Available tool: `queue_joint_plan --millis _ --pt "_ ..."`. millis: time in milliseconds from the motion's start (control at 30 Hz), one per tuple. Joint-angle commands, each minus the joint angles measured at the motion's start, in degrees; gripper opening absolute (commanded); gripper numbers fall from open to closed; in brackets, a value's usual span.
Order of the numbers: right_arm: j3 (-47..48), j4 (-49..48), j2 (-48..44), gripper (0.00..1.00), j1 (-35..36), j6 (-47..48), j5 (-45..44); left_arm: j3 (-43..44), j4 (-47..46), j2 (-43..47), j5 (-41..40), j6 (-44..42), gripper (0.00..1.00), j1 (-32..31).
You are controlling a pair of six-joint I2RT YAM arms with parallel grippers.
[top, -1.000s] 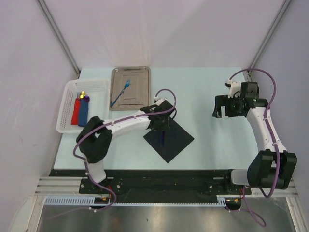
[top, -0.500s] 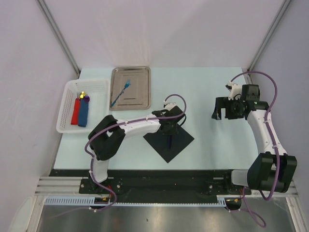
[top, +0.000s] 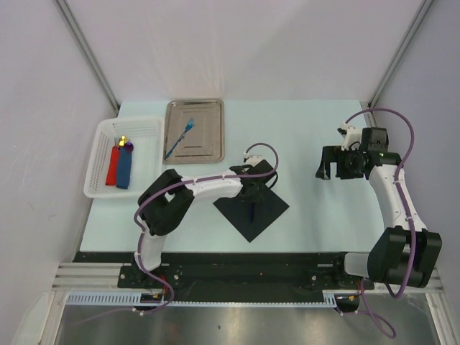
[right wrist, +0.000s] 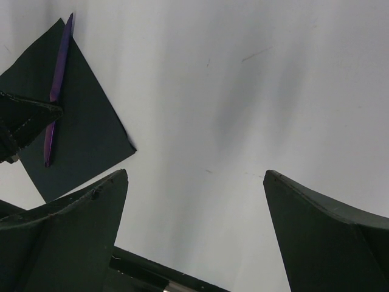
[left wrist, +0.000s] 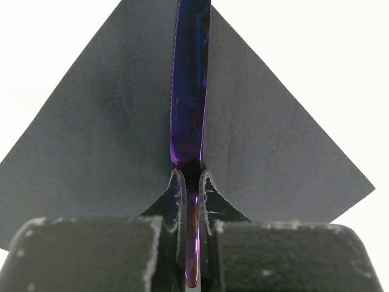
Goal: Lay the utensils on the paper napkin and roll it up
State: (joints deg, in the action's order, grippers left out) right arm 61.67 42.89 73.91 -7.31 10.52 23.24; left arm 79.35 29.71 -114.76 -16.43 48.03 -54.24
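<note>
Pale counter [top: 309, 129]: the left gripper [left wrist: 191, 176], jaws pinching the purple utensil [left wrist: 189, 91], holds it over the black paper napkin [left wrist: 273, 158]. Right gripper [right wrist: 196, 173] jaws spread, empty. Blue utensil [top: 180, 138] lies in the steel tray [top: 208, 115].

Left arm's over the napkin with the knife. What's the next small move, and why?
Probably open the left end effector to release the purple knife: it grips the handle, and the blade lies along the diagonal of the black napkin. The blue utensil on the steel tray comes afterwards.
</note>
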Motion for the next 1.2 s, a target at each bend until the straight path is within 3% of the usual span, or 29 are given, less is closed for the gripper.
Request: queue_joint_plan --millis 0,767,1167 --pt "-0.3 -1.2 -1.7 1.0 -0.4 -0.5 0.7 2.7 -0.1 0.0 -1.6 0.8 0.0 0.6" --pt "-2.3 -1.9 -1.2 1.0 -0.6 -1.3 1.6 0.5 -0.7 5.2 -4.9 -2.3 0.0 1.2" --pt "-2.3 -2.2 -1.0 1.0 -0.7 -1.2 1.9 0.4 -0.2 3.0 -4.6 -2.0 0.02 1.4"
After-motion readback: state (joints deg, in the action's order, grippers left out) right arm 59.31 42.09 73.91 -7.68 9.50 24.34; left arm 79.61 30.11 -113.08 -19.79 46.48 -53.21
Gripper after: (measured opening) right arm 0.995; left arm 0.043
